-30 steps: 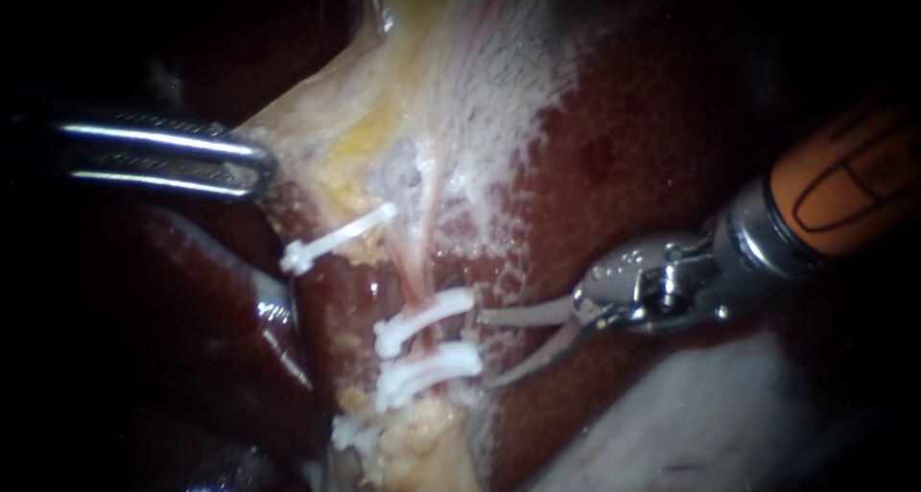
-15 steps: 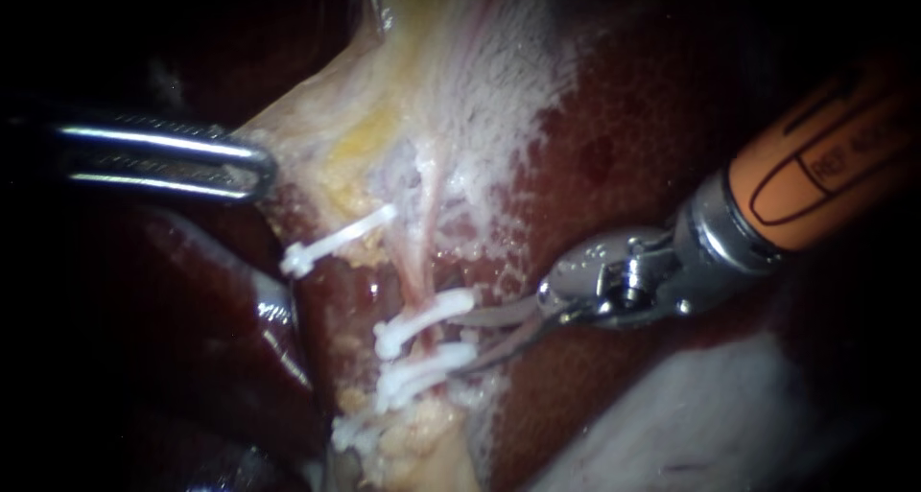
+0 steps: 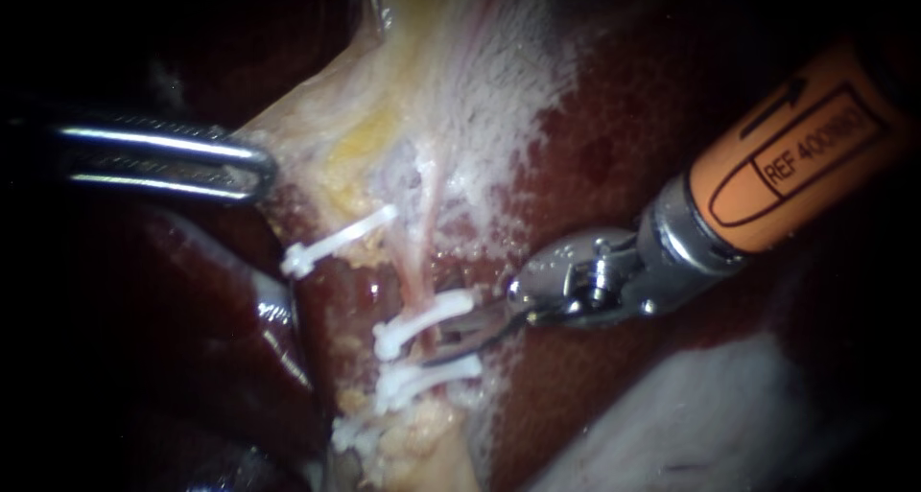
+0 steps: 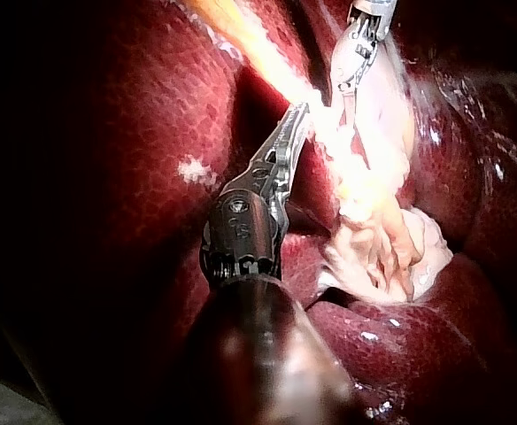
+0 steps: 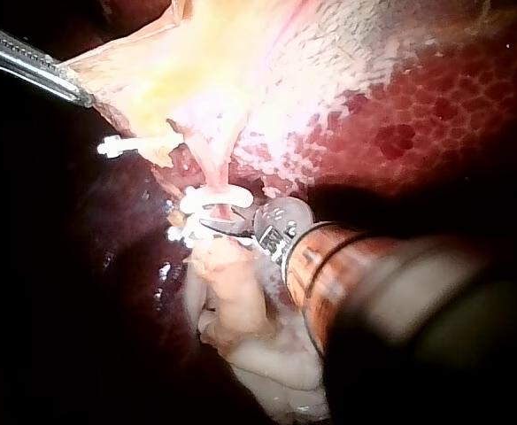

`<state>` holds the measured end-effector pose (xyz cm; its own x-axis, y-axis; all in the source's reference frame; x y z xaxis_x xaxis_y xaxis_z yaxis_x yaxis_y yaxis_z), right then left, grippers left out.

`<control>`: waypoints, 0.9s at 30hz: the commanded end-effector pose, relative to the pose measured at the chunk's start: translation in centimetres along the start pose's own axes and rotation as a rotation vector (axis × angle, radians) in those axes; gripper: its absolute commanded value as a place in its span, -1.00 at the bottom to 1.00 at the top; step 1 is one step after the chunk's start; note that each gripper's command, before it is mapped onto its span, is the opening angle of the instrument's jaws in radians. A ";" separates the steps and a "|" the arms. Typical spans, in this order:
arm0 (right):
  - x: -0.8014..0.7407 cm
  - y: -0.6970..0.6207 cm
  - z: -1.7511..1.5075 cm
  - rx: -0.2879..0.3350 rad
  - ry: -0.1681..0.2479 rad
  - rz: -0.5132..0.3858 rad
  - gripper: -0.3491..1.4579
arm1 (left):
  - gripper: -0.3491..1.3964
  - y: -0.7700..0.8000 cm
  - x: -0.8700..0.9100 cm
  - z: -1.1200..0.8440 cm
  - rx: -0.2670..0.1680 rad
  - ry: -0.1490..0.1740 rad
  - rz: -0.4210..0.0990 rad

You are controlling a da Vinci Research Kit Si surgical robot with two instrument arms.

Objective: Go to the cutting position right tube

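Your right tool [image 3: 441, 341], blades apart, sits mid-frame between two white clips [image 3: 422, 321] at the tube [image 3: 418, 271]. Your left tool [image 3: 257, 166], upper left, is clamped on pale tissue [image 3: 384, 99].

This is a surgical workplace seen from close up under a scope's light. Dark red, finely mottled liver [image 3: 624, 137] fills the view, with a sheet of pale yellowish tissue [image 3: 422, 89] at 12 o'clock. Small white plastic clips [image 3: 422, 319] cross a thin pink tube [image 3: 419, 262] near the centre. A slender steel left instrument [image 3: 257, 169] enters from 9 o'clock, and an orange-banded right instrument [image 3: 449, 343] from 2 o'clock.
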<state>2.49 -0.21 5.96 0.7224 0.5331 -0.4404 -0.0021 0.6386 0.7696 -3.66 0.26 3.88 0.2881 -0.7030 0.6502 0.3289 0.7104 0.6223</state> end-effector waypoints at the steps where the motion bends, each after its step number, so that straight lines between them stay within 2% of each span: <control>1: 0.01 0.00 0.02 0.002 0.001 -0.002 -0.34 | -1.00 0.00 0.00 0.00 0.000 0.000 0.000; 9: 0.07 0.02 0.10 0.010 0.002 -0.003 -0.34 | -1.00 0.00 0.00 0.01 0.000 0.000 0.000; 27: 0.07 0.02 0.15 0.011 -0.001 -0.007 -0.34 | -1.00 0.00 0.01 0.02 -0.001 0.000 0.000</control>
<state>2.64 -0.25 6.02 0.7226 0.5285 -0.4455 0.0104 0.6362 0.7715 -3.68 0.25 3.89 0.2879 -0.7027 0.6507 0.3299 0.7106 0.6215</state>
